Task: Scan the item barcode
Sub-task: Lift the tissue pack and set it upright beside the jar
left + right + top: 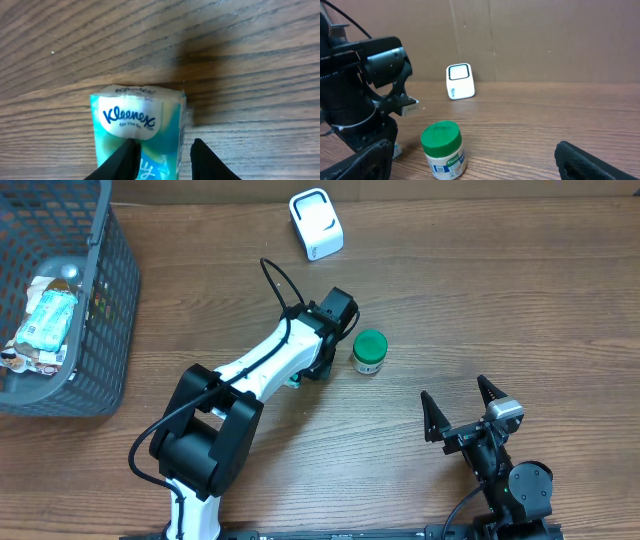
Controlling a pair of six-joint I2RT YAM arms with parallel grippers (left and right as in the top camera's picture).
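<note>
Clearly, the left gripper (162, 152) was closing on a teal Kleenex pack (137, 127) with a white oval logo patch; the right gripper (455, 392) gaped wide, holding nothing.

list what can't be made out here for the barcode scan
tissue pack: no barcode showing; the left wrist view cuts off its lower end, and overhead the left arm covers it.
left gripper: grip on the pack unclear, fingers cut by the bottom edge.
jar: label print too small, cut by the right wrist view's bottom edge.
basket: contents too small overhead, cut by the left edge.
</note>
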